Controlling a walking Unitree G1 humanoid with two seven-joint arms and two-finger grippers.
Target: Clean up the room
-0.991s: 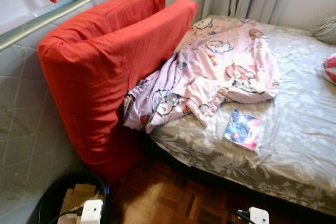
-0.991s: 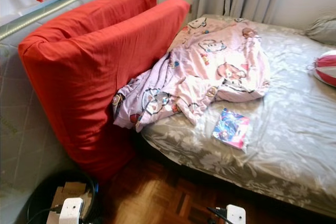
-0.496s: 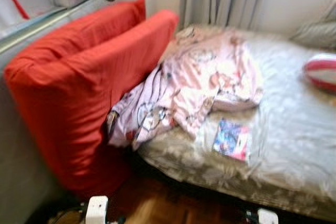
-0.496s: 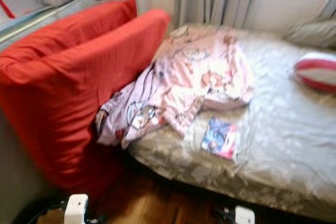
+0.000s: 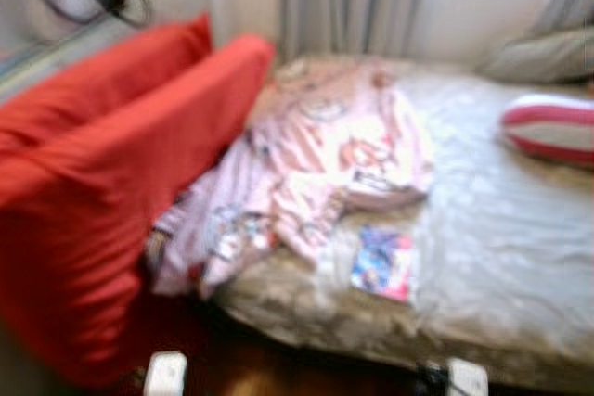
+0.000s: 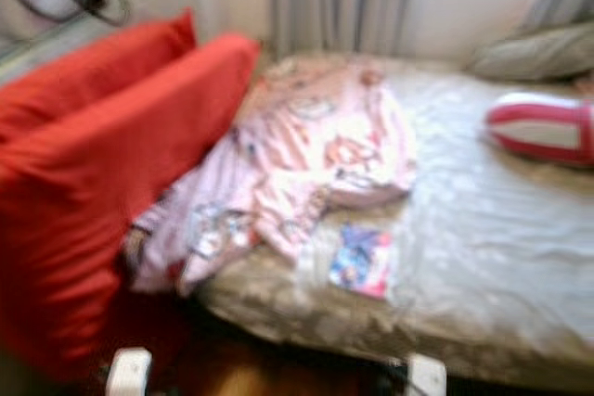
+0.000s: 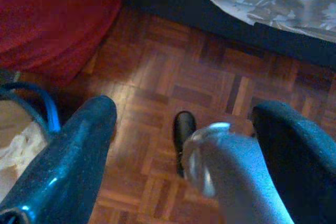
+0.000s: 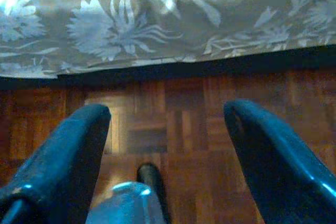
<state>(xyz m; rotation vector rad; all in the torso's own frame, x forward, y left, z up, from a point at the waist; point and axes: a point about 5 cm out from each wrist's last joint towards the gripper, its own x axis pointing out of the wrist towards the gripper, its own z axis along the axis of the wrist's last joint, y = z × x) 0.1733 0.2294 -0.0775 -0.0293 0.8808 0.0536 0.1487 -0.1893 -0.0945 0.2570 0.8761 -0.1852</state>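
A crumpled pink patterned blanket [image 5: 316,164] lies on the bed [image 5: 501,257], spilling over its left edge. In front of it on the grey floral sheet lies a small colourful booklet [image 5: 382,263]. A red-and-white striped cushion [image 5: 548,125] rests at the far right of the bed. Both arms hang low by the bed's front edge. My left gripper [image 7: 184,111] is open over the parquet floor [image 7: 157,61], holding nothing. My right gripper [image 8: 165,111] is open too, above the floor beside the sheet's hanging edge [image 8: 157,24].
One big folded red mattress stands upright against the left side of the bed. A grey pillow [image 5: 538,55] lies at the back right under grey curtains [image 5: 353,2]. Part of a bin with blue cord [image 7: 31,124] sits on the floor by the left gripper.
The whole picture has shifted and blurred: the camera has turned right and upward, bringing the striped cushion and grey pillow further in and dropping the bin out. Nothing on the bed moved.
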